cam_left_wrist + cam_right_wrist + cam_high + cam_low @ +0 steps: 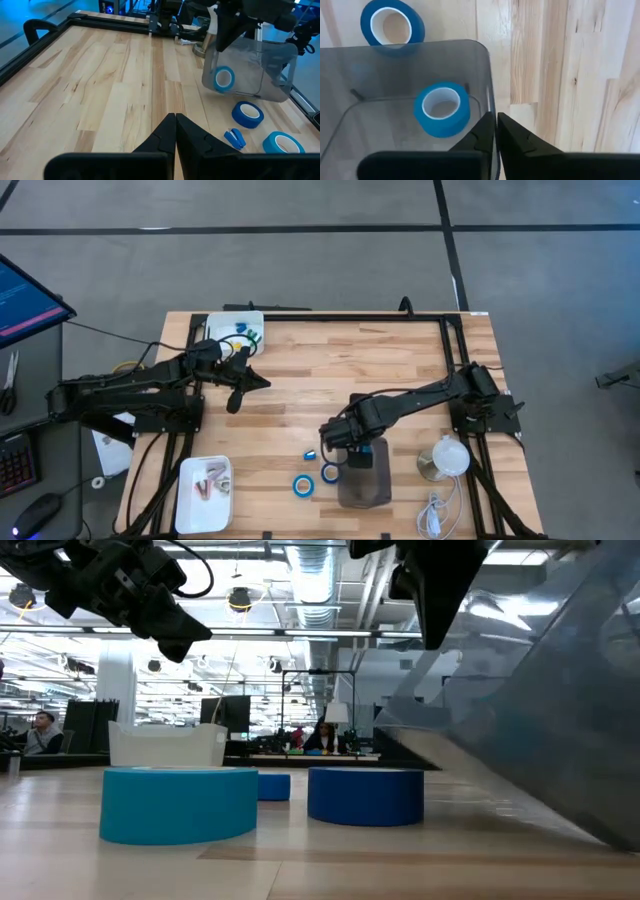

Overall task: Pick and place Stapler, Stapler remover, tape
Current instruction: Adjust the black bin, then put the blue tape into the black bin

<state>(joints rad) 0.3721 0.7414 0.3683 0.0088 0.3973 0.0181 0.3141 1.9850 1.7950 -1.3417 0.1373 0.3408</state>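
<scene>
One roll in: a blue tape roll [441,109] lies inside the clear bin [368,485], on its floor near the wall that the right gripper is at.
Two rolls left: the nearer loose roll [330,472] sits just beside the clear bin on the wood, and the farther loose roll [303,485] is next to that one, one step further from the bin.
Stapler remover: a small blue piece that looks like the stapler remover [310,453] lies on the table near the bin, beside the two loose rolls and not yet placed.
Stapler: I cannot pick one out in any view.
Progress: early by my judgement, with one item of several in the bin.
Right gripper: the right gripper [495,127] is at the bin's rim, jaws nearly together, apparently pinching the bin wall. The bin looks tipped.
Left gripper: the left gripper [175,131] hangs well away from the bin, jaws closed and holding nothing.
Other things: a far white tray [250,320] with small blue-green items is well away from the bin. A near white tray [190,510] holds pinkish pieces. A white round lamp-like object [447,455] and a white cable [435,515] are beside the bin on its other side.
In the way: the tipped bin itself, which I judge could shift the roll inside or slide into the loose rolls.
</scene>
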